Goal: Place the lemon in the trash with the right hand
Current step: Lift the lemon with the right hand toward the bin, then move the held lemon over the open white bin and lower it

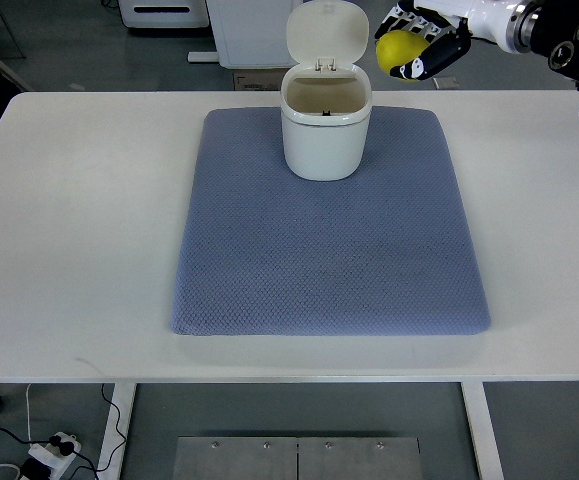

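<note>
A white tabletop [69, 220] carries a blue-grey mat [329, 260]. At the mat's far edge stands a white trash bin [326, 125], its lid tipped upright. Up and to the right of the bin, the right robot hand [419, 45] grips the yellow lemon [399, 48] in mid-air, fingers wrapped around it

No legible text, label or number anywhere.

A robotics lab or test room: below the right hand [421, 45] stands a plain white rectangular table [69, 220] on grey flooring, a white power strip [49, 455] with loose cables lower left, white cabinets [254, 30] behind.
</note>
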Motion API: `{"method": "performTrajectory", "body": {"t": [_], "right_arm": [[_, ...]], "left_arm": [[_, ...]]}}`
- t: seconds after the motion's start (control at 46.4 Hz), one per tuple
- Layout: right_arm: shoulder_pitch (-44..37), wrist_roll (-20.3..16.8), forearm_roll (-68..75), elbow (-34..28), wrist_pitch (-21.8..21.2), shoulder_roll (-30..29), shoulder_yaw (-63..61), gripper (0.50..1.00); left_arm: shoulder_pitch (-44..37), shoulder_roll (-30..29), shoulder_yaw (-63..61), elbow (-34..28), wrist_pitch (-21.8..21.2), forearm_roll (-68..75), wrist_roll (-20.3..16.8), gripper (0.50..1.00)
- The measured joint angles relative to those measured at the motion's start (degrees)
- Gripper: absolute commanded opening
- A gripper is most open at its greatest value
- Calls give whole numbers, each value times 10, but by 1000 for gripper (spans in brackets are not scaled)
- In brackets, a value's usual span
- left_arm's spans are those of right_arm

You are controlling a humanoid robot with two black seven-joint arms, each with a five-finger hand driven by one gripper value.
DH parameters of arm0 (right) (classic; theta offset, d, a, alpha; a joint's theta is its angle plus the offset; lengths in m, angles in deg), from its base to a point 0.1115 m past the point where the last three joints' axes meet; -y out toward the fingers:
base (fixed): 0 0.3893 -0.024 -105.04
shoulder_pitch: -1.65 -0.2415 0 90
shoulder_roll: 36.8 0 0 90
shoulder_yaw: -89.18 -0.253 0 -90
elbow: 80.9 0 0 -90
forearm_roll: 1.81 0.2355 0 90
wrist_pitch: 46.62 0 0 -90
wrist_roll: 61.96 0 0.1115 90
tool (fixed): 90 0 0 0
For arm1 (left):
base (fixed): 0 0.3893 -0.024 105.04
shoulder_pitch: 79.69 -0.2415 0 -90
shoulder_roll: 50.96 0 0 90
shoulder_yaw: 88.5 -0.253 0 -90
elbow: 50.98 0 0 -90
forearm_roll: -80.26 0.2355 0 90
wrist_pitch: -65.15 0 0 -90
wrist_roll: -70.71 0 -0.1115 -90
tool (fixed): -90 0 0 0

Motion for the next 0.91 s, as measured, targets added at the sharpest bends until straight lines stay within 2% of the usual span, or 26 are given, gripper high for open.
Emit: {"method": "performTrajectory", "body": {"t": [0.388, 0.625, 0.905], "right_arm": [[1, 0, 37, -4, 2, -38, -11, 500], [10, 0, 45, 2, 23, -52, -15, 500], [39, -1, 91, 37, 29, -72, -48, 500]], "left_arm": [[0, 0, 0, 0, 0, 0, 0, 1000], [0, 0, 0, 0, 0, 0, 0, 1000], [0, 0, 0, 0, 0, 0, 0, 1000]]}}
